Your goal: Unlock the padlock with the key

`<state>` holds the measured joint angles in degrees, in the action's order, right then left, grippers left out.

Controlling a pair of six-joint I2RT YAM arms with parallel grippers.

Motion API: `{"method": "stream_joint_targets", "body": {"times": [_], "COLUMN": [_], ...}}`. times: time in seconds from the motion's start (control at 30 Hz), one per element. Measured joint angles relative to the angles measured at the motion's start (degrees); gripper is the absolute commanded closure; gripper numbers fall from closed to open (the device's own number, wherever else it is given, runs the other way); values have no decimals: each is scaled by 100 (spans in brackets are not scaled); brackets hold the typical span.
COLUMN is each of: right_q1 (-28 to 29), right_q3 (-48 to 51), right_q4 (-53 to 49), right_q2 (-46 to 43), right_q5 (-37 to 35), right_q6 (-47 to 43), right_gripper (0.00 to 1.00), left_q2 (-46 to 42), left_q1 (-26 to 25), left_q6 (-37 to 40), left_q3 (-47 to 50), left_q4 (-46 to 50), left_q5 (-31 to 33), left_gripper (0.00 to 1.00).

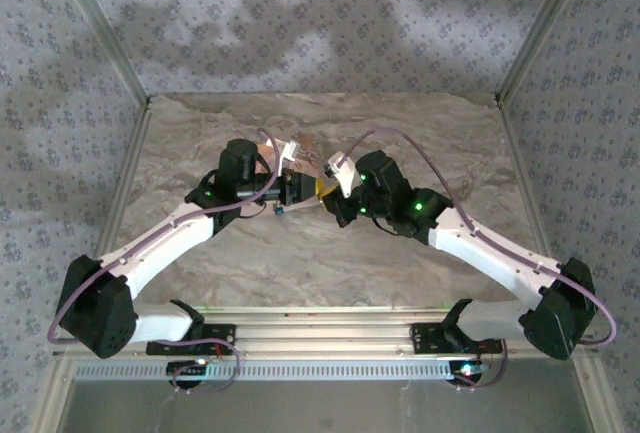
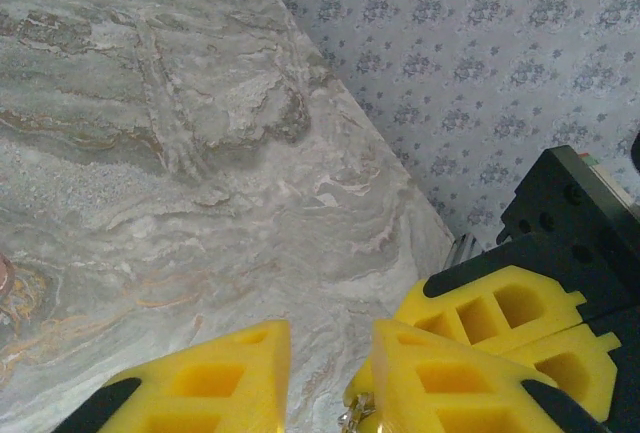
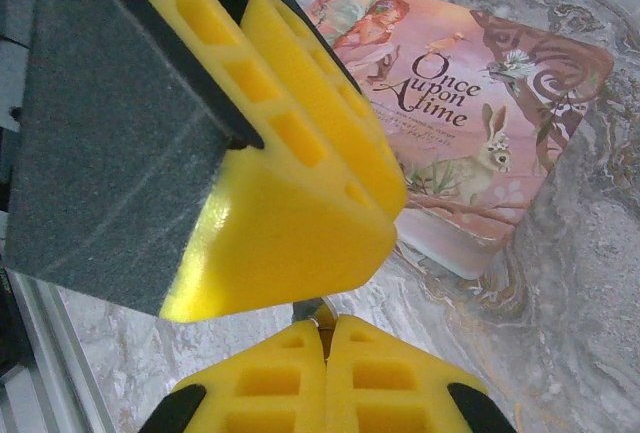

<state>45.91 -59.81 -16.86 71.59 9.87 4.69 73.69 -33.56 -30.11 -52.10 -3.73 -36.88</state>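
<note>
Right yellow fingers (image 3: 270, 378) pinched thin metal key (image 3: 306, 310) | left fingers (image 2: 215, 383) narrow, load unclear | needed: key squared to padlock (image 1: 278, 211), slow twist

The tiny teal-blue speck is a fitting just beside the left pincer (image 1: 292, 190), near the middle of the desk (image 1: 330, 273). The padlock is hard to make out. A thin metal sliver, the key (image 3: 306, 309), pokes out between the pressed-together tips of the right pincer (image 3: 325, 325).
</note>
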Motion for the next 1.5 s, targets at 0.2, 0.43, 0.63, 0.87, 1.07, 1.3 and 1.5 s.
{"method": "stream_joint_targets", "body": {"times": [0.2,0.43,0.63,0.87,1.07,1.3,1.5], "right_q1": [0,0,0,-2,-380,-1360,-1353], "right_q3": [2,4,42,44,133,358,603], "right_q4": [22,57,57,70,-13,140,466], "right_q2": [0,0,0,-83,-721,-1266,-1281], "right_q5": [0,-4,-59,-48,470,1954,2817], "right_q6": [24,46,46,107,173,428,538], "right_gripper": [100,100,95,54,50,52,64], "left_q2": [4,4,4,-103,-372,-610,-673], "left_q1": [0,-17,-33,-31,-31,-31,-20], "left_q6": [0,2,4,328,1178,2645,3493], "left_q3": [0,0,-2,-4,-131,-859,-1373], "left_q4": [0,0,4,278,957,1893,2498], "left_q5": [0,-20,-37,72,157,-118,-675], "left_gripper": [78,90,100,100,100,100,100]}}
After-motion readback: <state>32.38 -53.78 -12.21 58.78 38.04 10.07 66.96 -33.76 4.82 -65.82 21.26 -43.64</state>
